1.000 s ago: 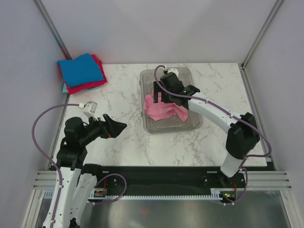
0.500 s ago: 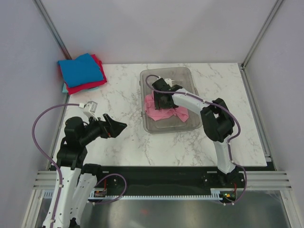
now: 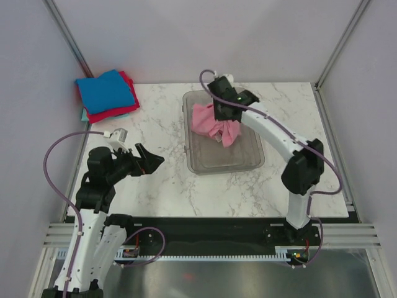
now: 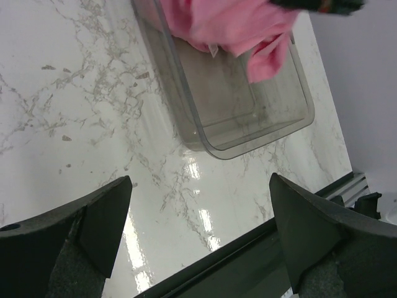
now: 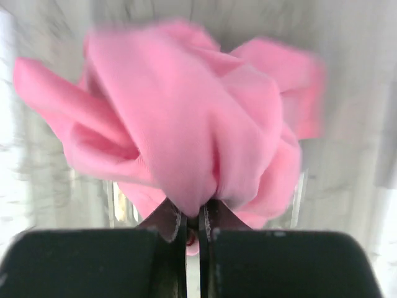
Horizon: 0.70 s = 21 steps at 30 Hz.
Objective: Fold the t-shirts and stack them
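Note:
A crumpled light pink t-shirt (image 3: 209, 119) hangs above the clear plastic tub (image 3: 248, 162), pinched in my right gripper (image 3: 223, 112), which is shut on a fold of the cloth (image 5: 186, 143). In the left wrist view the pink t-shirt (image 4: 232, 25) dangles over the tub's far end. A folded stack of t-shirts sits at the back left corner, bright blue (image 3: 107, 90) on top, red (image 3: 108, 114) under it and a pale teal edge at the bottom. My left gripper (image 3: 151, 161) stands open over bare table left of the tub, holding nothing.
The tub (image 4: 248, 118) has nothing else in it. The marble table (image 3: 161, 130) is bounded by grey walls at the back and sides. A black rail (image 3: 205, 226) runs along the near edge.
My right gripper went down into the tub, shut on the pink t-shirt and lifted it up towards the tub's back end. The left arm barely moved.

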Each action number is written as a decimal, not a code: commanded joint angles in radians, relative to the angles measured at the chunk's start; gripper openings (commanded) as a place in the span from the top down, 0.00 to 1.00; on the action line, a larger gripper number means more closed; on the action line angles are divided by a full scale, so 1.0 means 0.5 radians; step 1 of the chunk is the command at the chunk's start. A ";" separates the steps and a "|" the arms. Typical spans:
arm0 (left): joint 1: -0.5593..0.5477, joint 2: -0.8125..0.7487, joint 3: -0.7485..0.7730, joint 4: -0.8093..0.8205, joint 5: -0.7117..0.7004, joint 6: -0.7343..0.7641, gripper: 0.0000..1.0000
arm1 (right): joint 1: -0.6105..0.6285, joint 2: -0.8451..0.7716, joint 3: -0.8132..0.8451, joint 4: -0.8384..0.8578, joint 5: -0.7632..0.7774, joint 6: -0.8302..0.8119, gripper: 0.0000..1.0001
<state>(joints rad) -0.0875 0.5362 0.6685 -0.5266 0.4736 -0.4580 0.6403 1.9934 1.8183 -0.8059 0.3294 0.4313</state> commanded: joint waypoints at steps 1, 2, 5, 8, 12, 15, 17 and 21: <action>-0.009 0.151 0.129 0.050 -0.106 0.081 0.00 | -0.050 -0.623 0.410 -0.189 0.292 -0.092 1.00; -0.009 0.267 0.157 0.093 -0.122 0.081 0.00 | -0.053 -0.800 0.446 -0.244 0.341 -0.099 1.00; -0.021 0.543 0.236 0.166 -0.192 0.100 0.00 | -0.078 -1.156 0.441 -0.312 0.552 -0.123 1.00; -0.107 0.868 0.328 0.326 -0.299 0.124 0.00 | -0.087 -1.442 0.300 -0.385 0.715 -0.138 1.00; -0.337 1.349 0.580 0.394 -0.435 0.158 0.00 | -0.090 -1.731 0.058 -0.471 0.952 -0.114 1.00; -0.475 1.703 0.804 0.400 -0.548 0.164 0.00 | -0.093 -1.906 -0.129 -0.481 0.970 -0.065 1.00; -0.521 1.848 0.948 0.400 -0.637 0.186 0.00 | -0.087 -1.992 -0.246 -0.496 0.934 -0.037 1.00; -0.583 2.243 1.172 0.378 -0.726 0.226 0.01 | -0.090 -2.112 -0.455 -0.493 0.799 0.055 1.00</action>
<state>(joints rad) -0.3649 1.5780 1.1656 -0.3573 0.1913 -0.4034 0.5919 0.9665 1.6348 -1.0351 0.7628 0.4202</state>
